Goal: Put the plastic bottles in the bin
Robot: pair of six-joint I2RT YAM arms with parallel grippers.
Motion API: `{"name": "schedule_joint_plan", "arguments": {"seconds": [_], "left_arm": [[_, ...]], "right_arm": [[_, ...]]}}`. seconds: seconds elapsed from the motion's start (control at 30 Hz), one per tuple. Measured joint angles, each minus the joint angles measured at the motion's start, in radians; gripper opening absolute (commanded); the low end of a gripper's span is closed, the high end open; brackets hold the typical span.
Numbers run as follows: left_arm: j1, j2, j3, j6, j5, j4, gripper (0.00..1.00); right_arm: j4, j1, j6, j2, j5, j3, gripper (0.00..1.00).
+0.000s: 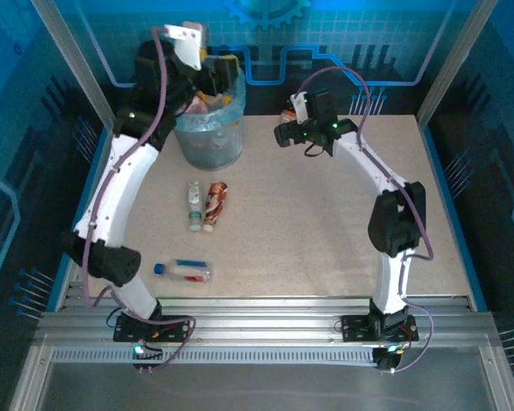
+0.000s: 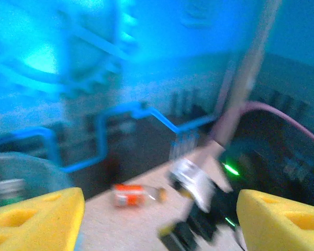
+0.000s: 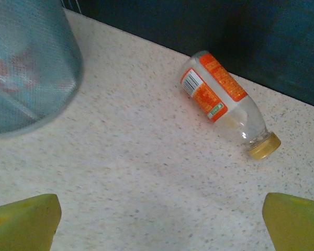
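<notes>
Bare tabletop (image 3: 146,172) around orange-label bottle (image 3: 225,102), dark wall (image 3: 199,26) just behind, bin (image 3: 26,63) well apart leftward

Cool blue light overall; left wrist view smeared, probably motion blur.

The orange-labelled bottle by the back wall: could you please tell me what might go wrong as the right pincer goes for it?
1. The orange-labelled bottle lies on its side, ahead and right of centre of the open right pincer; a nudge may roll it to the back wall.
2. The left pincer hovers at the bin; the arms could collide there.
</notes>
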Motion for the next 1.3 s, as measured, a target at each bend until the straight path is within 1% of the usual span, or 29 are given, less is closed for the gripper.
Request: {"name": "schedule_joint_plan", "arguments": {"seconds": [0.1, 0.2, 0.3, 0.43, 0.57, 0.8, 0.93, 1.0, 1.13, 1.2, 1.3], "left_arm": [[-0.071, 0.022, -0.071, 0.035, 0.074, -0.014, 0.78], [-0.114, 0.066, -0.097, 0.051, 0.134, -0.037, 0.78], [-0.132, 0.112, -0.098, 0.046, 0.184, -0.042, 0.78], [-0.135, 0.159, -0.097, 0.023, 0.227, -0.042, 0.77], [-0.135, 0.204, -0.090, -0.003, 0.251, -0.042, 0.77], [-0.135, 0.257, -0.050, -0.021, 0.267, -0.053, 0.77], [-0.135, 0.258, -0.039, -0.036, 0.271, -0.057, 0.77], [-0.135, 0.261, -0.029, -0.037, 0.275, -0.058, 0.77], [-0.135, 0.273, -0.017, -0.054, 0.279, -0.056, 0.77], [-0.135, 0.286, -0.012, -0.063, 0.282, -0.056, 0.77], [-0.135, 0.309, 0.000, -0.080, 0.282, -0.056, 0.77]], "right_arm": [[-0.040, -0.042, -0.056, 0.118, -0.034, 0.124, 1.00], [-0.085, -0.068, -0.092, 0.246, -0.036, 0.270, 1.00], [-0.143, -0.080, -0.125, 0.389, -0.025, 0.444, 1.00], [-0.193, -0.082, -0.161, 0.518, 0.004, 0.576, 1.00], [-0.204, -0.090, -0.188, 0.574, 0.016, 0.596, 1.00], [-0.204, -0.119, -0.233, 0.613, 0.013, 0.609, 1.00], [-0.208, -0.124, -0.243, 0.615, -0.026, 0.612, 1.00], [-0.209, -0.126, -0.230, 0.615, -0.065, 0.615, 0.99], [-0.207, -0.134, -0.117, 0.615, -0.150, 0.616, 0.99], [-0.204, -0.143, -0.020, 0.610, -0.186, 0.609, 0.98], [-0.200, -0.154, 0.138, 0.579, -0.207, 0.564, 0.98]]}}
